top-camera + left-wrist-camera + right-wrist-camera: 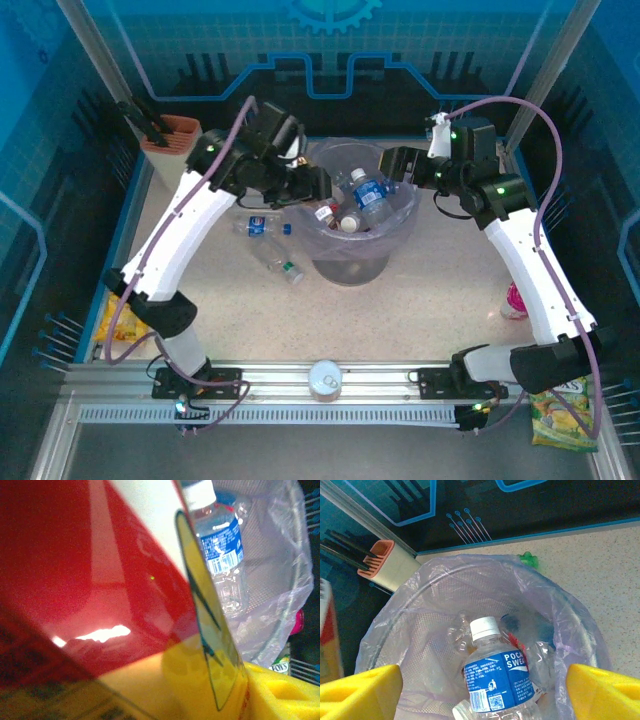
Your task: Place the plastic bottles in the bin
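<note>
1. My left arm (190, 225) and my right arm (530, 255) have smooth, rounded white link shells. The joint housings at base, elbow and wrist are black.
2. One lilac cable (125, 320) runs outside each arm from base to wrist. On my right arm it forms a wide loop (545, 120).
3. Small green indicator lights (497, 189) glow on the black joint housings.
4. Each arm ends below in a flat black base plate (205, 380).
5. My left gripper (318, 185) and my right gripper (392, 160) have black bodies. Their fingers (360, 690) are blocky and bright yellow.
</note>
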Robot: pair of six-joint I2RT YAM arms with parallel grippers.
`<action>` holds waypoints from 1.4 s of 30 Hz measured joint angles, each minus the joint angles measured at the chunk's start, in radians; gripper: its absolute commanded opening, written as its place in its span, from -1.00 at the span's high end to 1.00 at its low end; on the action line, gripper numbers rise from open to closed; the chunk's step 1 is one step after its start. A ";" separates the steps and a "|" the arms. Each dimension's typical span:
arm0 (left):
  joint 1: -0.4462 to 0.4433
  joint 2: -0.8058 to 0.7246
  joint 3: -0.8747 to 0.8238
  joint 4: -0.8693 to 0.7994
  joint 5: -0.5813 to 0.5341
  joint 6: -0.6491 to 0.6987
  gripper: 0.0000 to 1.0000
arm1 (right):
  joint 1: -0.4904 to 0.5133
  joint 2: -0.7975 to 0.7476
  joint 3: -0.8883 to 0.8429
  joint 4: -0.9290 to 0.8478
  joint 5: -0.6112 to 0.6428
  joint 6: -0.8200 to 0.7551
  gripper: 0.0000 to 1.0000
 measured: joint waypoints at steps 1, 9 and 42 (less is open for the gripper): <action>-0.008 0.015 0.000 -0.001 0.005 0.002 -0.26 | 0.000 0.000 0.000 0.000 0.000 -0.001 -0.71; -0.024 0.048 0.002 0.001 0.014 0.021 -0.75 | 0.000 0.000 0.000 -0.015 0.000 -0.008 -0.71; 0.418 -0.403 -0.663 0.232 0.021 0.003 -0.75 | -0.013 -0.010 0.014 -0.047 -0.014 -0.028 -0.71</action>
